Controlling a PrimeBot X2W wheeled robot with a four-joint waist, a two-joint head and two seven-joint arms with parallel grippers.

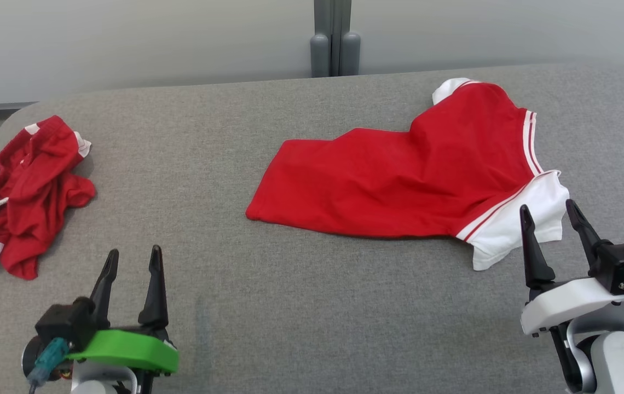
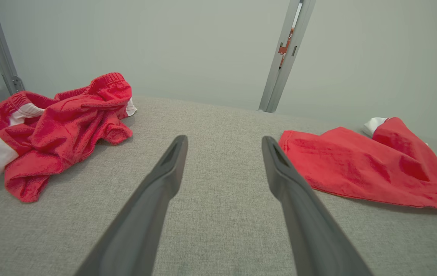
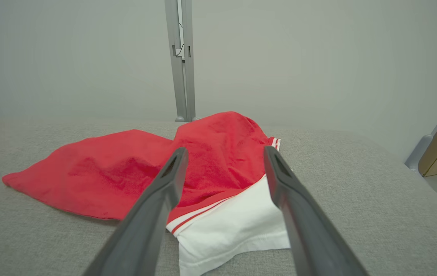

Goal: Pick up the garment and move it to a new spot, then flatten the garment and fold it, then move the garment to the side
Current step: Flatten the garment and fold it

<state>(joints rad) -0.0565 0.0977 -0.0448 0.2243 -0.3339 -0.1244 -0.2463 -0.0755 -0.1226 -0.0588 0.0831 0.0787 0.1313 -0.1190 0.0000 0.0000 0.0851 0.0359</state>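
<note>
Risk first: the red knit garment with white striped panels (image 1: 399, 186) lies half spread on the grey fabric-covered table (image 1: 224, 137), right of centre. Its far end is humped up, with a white corner tucked behind. If I pinch only the top layer at the near white hem, I judge it will peel open or bunch rather than lift clean. The fingers could also snag the table cover.

Second risk: a crumpled red-and-white garment (image 1: 22, 197) sits at the left edge, so it's easy to target the wrong piece.

Right gripper (image 1: 546, 205): fingers spread wide and empty, tips at the near white hem. I can't tell if they touch it.

Left gripper (image 1: 134, 249): spread and empty over bare table, well apart from both garments.
</note>
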